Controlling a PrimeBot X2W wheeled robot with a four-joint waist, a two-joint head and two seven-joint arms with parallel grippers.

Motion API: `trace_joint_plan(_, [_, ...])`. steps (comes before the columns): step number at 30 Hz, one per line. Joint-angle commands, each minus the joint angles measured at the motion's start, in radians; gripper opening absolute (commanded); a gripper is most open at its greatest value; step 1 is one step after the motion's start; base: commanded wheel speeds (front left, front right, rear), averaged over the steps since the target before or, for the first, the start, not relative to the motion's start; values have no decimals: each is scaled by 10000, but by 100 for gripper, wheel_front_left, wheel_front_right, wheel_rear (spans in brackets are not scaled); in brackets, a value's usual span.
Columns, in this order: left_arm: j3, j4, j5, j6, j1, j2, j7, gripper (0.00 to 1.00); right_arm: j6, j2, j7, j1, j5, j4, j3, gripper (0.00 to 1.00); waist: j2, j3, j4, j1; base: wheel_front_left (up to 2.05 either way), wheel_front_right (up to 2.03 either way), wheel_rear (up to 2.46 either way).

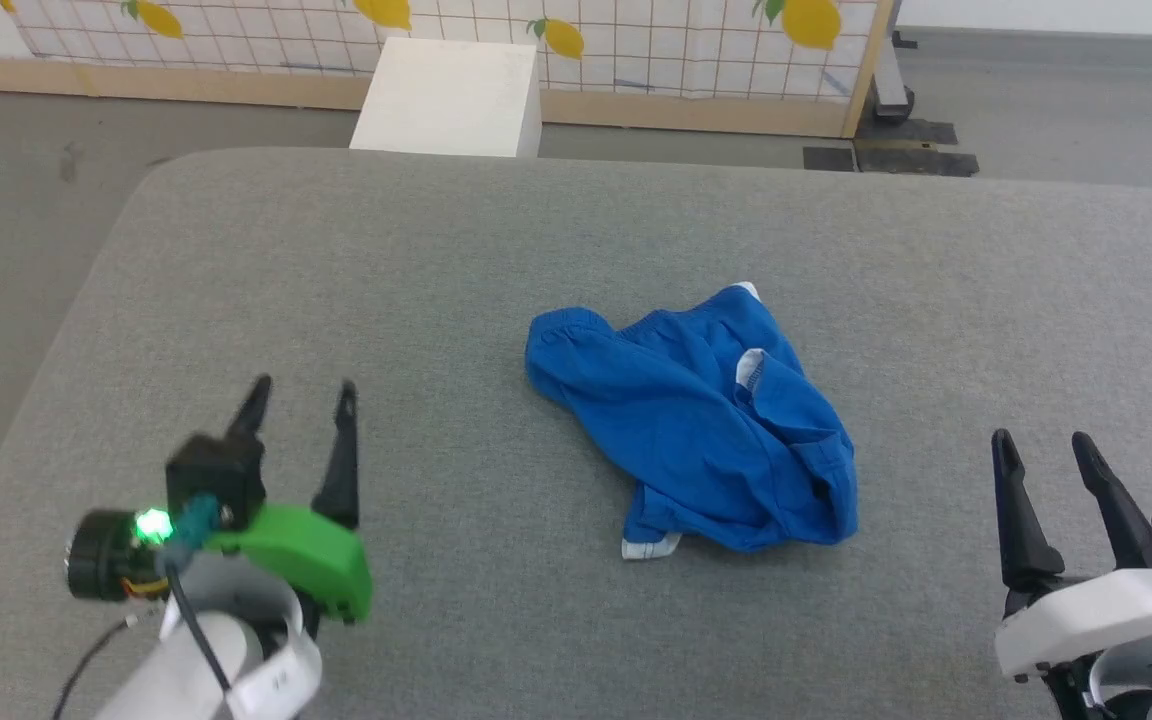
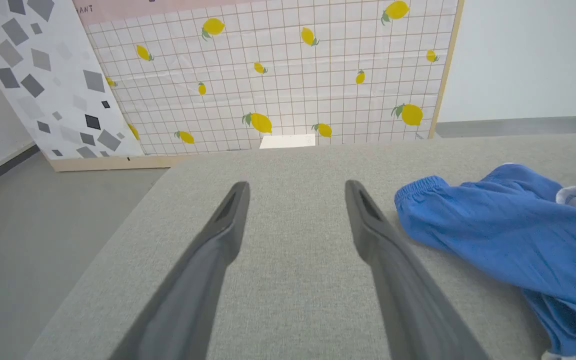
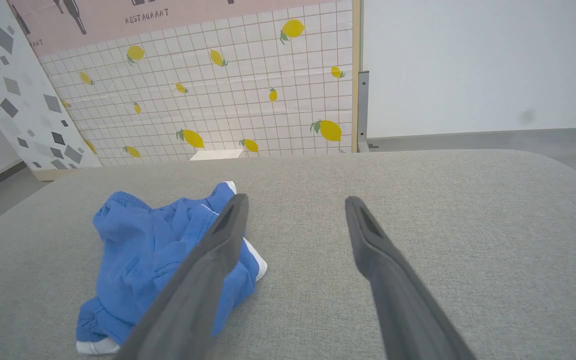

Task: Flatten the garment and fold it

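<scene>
Now, shorts (image 1: 696, 440): crumpled blue heap, middle of grey surface (image 1: 436, 300)
Left claw (image 1: 303, 388): open, empty, near left
Right claw (image 1: 1041, 440): open, empty, near right
Far sign (image 3: 149, 16): reads "RESTAURANT"

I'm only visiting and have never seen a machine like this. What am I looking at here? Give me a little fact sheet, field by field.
Surface: grey fabric-covered table
Clothing: blue shorts with white trim, crumpled in a heap near the middle, not yet flattened or folded
Left arm: left gripper, open, holding nothing, apart from the shorts on their left
Right arm: right gripper, open, holding nothing, apart from the shorts on their right
Background: white box and lemon-patterned panel beyond the table's far edge
</scene>
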State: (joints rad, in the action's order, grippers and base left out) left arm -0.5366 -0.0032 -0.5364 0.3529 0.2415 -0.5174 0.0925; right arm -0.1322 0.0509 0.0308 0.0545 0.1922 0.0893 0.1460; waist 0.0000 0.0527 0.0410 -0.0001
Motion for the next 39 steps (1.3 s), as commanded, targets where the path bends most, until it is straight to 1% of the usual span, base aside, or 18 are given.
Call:
trace_joint_plan(1, [-63,-167,79,34,-309,-111,210,100,15,-7,4,156,72,29,16,100,0,-49,64,1,0,0,0])
trace_joint_plan(4, [-57,-412,137,240,-796,-122,545,100,15,-7,-9,243,121,23,5,100,0,-84,107,1,0,0,0])
trace_joint_plan(8, [-85,-607,172,403,-1083,-124,657,100,15,-7,-1,290,157,42,6,100,0,-87,174,1,0,0,0])
trace_joint_plan(13, [-173,-725,175,385,-1039,-137,538,100,15,-7,99,315,126,98,-67,100,0,-69,283,1,0,0,0])
trace_joint_plan(15, [-191,-750,168,384,-955,-116,470,100,15,-7,317,261,111,195,-116,100,0,-15,370,1,0,0,0])
trace_joint_plan(17, [-227,-763,171,365,-874,-86,432,100,15,-7,798,122,122,383,-278,100,0,66,468,1,0,0,0])
trace_joint_plan(19, [-267,-771,166,353,-819,-33,418,100,15,-7,1726,-95,346,559,-489,100,0,189,587,1,0,0,0])
trace_joint_plan(22, [-335,-755,173,336,-721,78,440,100,15,30,3643,-685,233,957,-1049,100,0,471,819,1,0,0,0])
trace_joint_plan(24, [-377,-724,167,319,-645,172,465,100,15,94,4946,-1193,306,1116,-1251,100,0,695,1002,1,0,0,0])
trace_joint_plan(28, [-495,-609,175,227,-441,366,530,100,15,308,7491,-2345,458,974,-1294,100,0,1163,1445,1,0,0,0])
trace_joint_plan(30, [-540,-524,176,182,-331,467,585,100,15,393,8515,-2937,404,718,-1230,100,0,1378,1694,1,0,0,0])
trace_joint_plan(32, [-573,-418,176,134,-226,562,663,100,15,471,9358,-3460,315,364,-1137,100,0,1577,1929,1,0,0,0])
trace_joint_plan(34, [-616,-322,181,89,-111,671,730,100,15,515,9850,-3968,139,-34,-879,100,0,1776,2183,1,0,0,0])
trace_joint_plan(39, [-720,-73,183,-6,116,929,890,100,15,948,10462,-4709,-395,-1164,-672,100,0,2198,2794,1,0,0,0])
